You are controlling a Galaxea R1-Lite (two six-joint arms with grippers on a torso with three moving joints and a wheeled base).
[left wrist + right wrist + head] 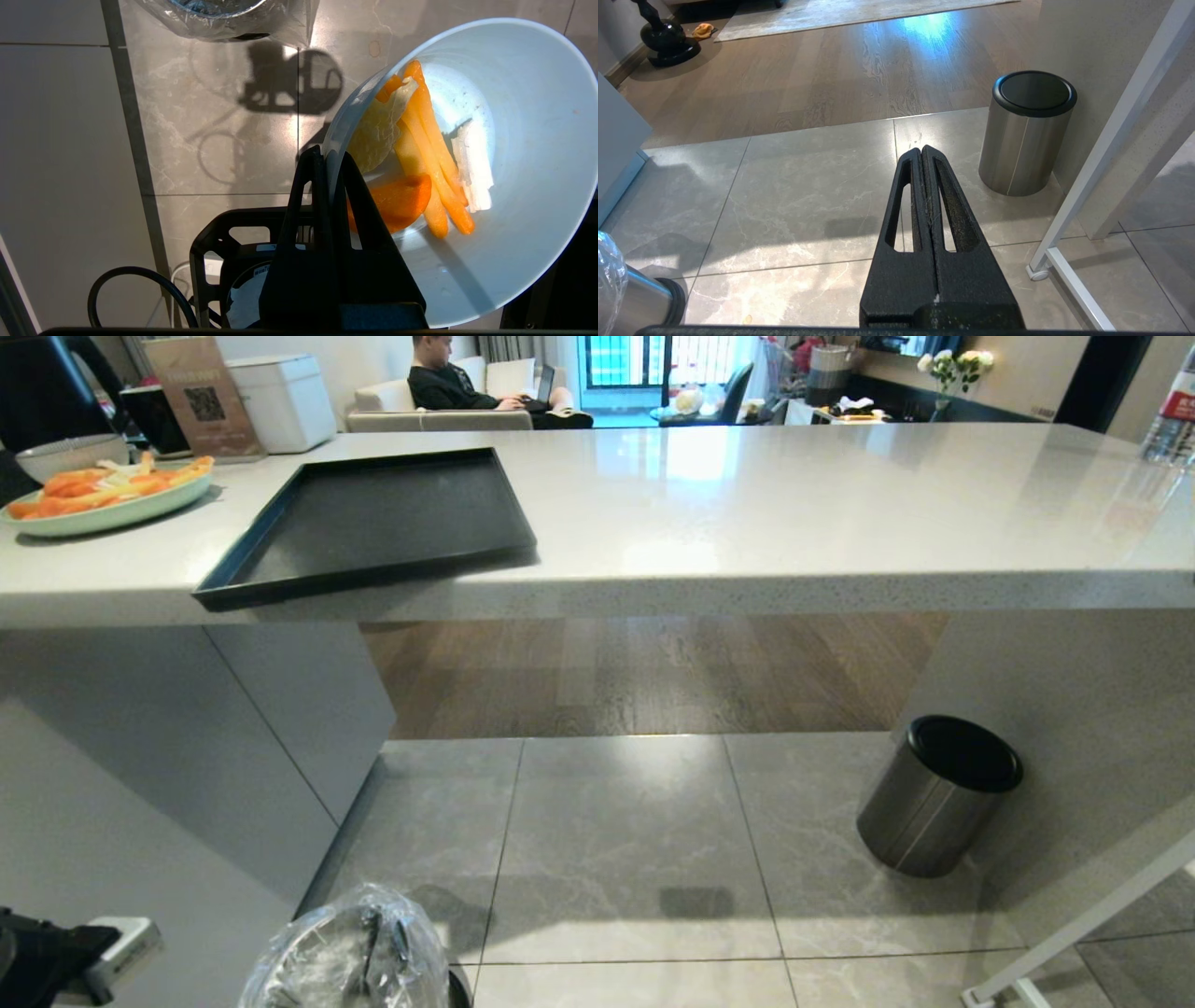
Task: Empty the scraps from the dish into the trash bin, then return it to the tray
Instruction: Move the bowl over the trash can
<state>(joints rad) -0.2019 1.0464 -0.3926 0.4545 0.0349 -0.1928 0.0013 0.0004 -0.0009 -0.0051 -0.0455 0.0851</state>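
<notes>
The left gripper (pixel 329 161) pinches the near rim of the dish (pixel 523 140), one finger inside and one outside the wall. The dish is held roughly upright above the tiled floor (pixel 210 140), short of the bin (pixel 219 14), with the scraps (pixel 420 154), orange sticks and pale bits, lying inside it. Beyond the bin, on the counter (pixel 747 504), the tray (pixel 373 518) lies bare, its near edge jutting over the counter's lip. The right gripper (pixel 922 154) hangs over the floor, well apart from the bin, fingers pressed together on nothing.
</notes>
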